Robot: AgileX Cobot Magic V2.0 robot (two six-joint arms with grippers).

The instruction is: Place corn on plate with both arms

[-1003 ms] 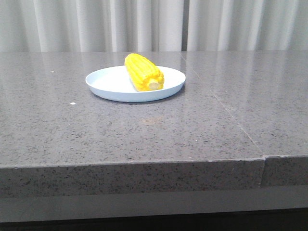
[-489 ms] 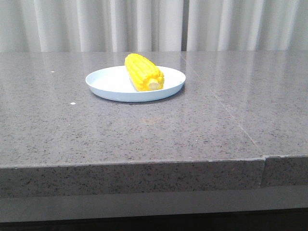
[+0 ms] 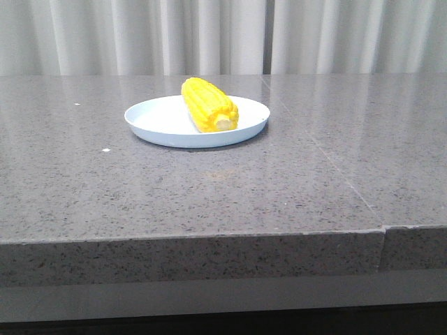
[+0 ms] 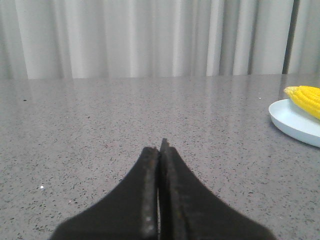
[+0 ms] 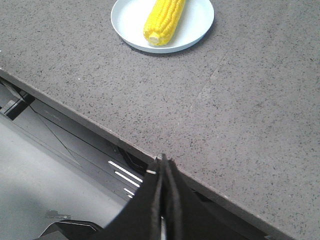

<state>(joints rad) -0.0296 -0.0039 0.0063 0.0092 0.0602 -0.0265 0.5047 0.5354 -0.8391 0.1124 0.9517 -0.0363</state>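
Corn [image 3: 208, 105] on plate [image 3: 157, 120], far end hidden, grippers absent from front view

Right wrist view. The right gripper [image 5: 162, 165] has its two dark fingers [image 5: 155, 200] pressed together with nothing between them, the tips hanging above the near edge of the grey speckled table [image 5: 240, 115]. At about 12 o'clock from the fingertips, well apart from them, the white plate [image 5: 197, 22] rests on the table. The corn [image 5: 164, 20] lies on the plate, its pale cut end facing the gripper.
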